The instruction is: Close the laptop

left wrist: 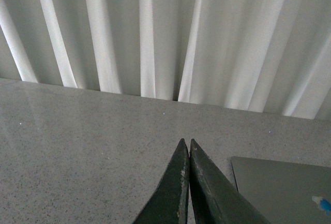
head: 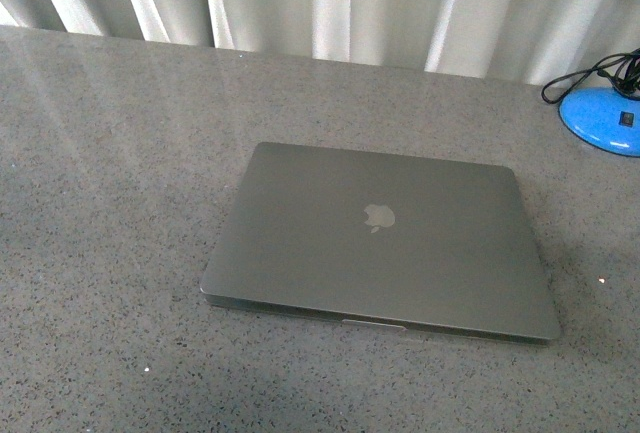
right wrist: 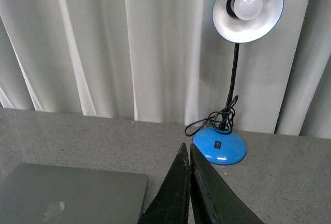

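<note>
The laptop (head: pixel 380 243) lies in the lower middle of the front view, flat on the grey speckled table (head: pixel 100 203), lid down with the pale apple logo facing up. From here the lid looks fully shut, though the front edge is too thin in the picture for me to be sure no gap remains.

I judge it a stiff, fairly heavy metal slab with a smooth, slippery lid; the screen beneath is the fragile part. If it needs any more pressing, I would push flat on the lid near the front edge, never pinch it.

My left fingers (left wrist: pixel 187 182) are pressed together at the bottom of the left wrist view, holding nothing, above bare table beside the laptop's corner. My right fingers (right wrist: pixel 189 188) are likewise closed and empty, at the bottom of the right wrist view, with the blue desk lamp (right wrist: pixel 227 110) beyond them against the white curtain (right wrist: pixel 103 43).
</note>
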